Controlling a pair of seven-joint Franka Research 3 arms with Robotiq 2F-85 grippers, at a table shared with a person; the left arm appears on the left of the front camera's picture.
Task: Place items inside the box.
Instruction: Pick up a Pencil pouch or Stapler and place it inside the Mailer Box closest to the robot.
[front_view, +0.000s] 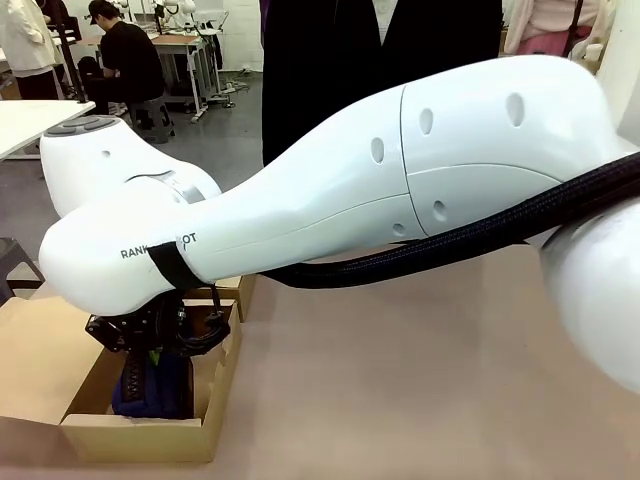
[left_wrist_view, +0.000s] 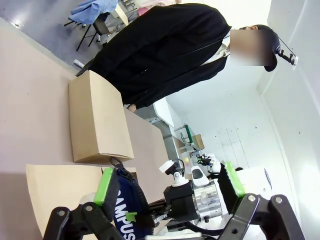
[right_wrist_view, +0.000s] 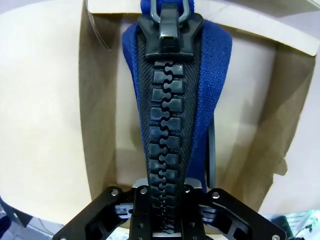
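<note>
My right arm reaches across to the cardboard box (front_view: 140, 437) at the table's left. My right gripper (front_view: 160, 338) hangs just over it, shut on the top of the navy pouch (front_view: 150, 388), which stands on edge inside the box. In the right wrist view the pouch's black zip (right_wrist_view: 165, 110) runs up between my right gripper's (right_wrist_view: 165, 212) jaws, with the box's inner wall (right_wrist_view: 100, 125) around it. My left gripper (left_wrist_view: 169, 185) is open, its green pads apart, and looks at the pouch's white "CAMPUS" lettering (left_wrist_view: 122, 212).
A person in a black coat (left_wrist_view: 165, 50) stands at the far side of the table. The box's flaps (left_wrist_view: 97, 120) are folded outward. Bare brown tabletop (front_view: 400, 390) spreads to the right of the box. Other people sit at desks far behind.
</note>
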